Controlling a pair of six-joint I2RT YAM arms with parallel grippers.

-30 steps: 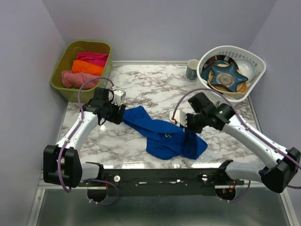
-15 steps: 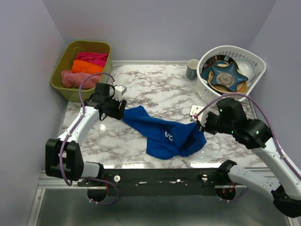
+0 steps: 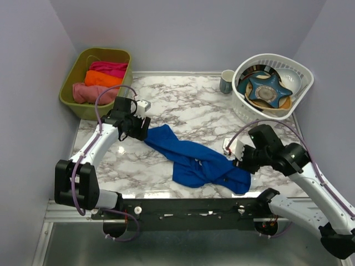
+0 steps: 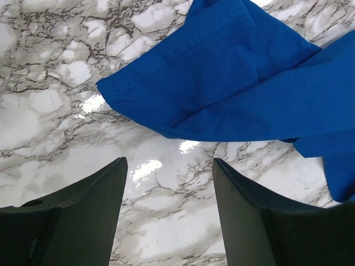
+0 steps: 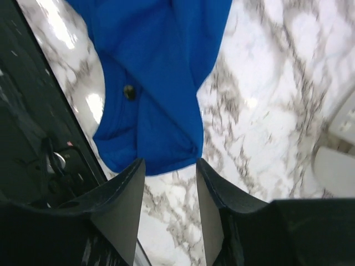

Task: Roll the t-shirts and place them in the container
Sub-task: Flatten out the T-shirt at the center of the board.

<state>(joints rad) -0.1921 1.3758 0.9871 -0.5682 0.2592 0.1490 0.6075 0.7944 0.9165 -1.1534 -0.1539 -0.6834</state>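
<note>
The t-shirt [image 3: 191,160] lies bunched on the marble bench [image 3: 183,105], drawn out into a long crumpled band that runs slantwise from the left jaws down to the right jaws near the bench's front edge.

In the left wrist view the left jaws are seen set wide, with only bare bench [image 4: 166,183] between the two dark fingers [image 4: 83,216]. A folded, stitched edge of the t-shirt [image 4: 233,83] lies just ahead of the tips, outside the gap and not gripped.

In the right wrist view the right jaws are held partly apart, and nothing is pinched between the fingers [image 5: 119,205]. The lowest corner of the t-shirt [image 5: 150,83] reaches the mouth of the gap, just at the tips; whether a tip touches the cloth cannot be told. A small dark round mark [image 5: 129,92] on the cloth is shown here only, while the dark frame along the bench's front edge is seen in the top view too.

Only the top view gives the whole t-shirt and both arms at its two ends. There, too, a green bin [image 3: 103,51] of rolled cloths [image 3: 100,80] is seen at the far left, and a white basket [image 3: 272,57] of dishes with a mug [image 3: 227,81] beside it at the far right.
</note>
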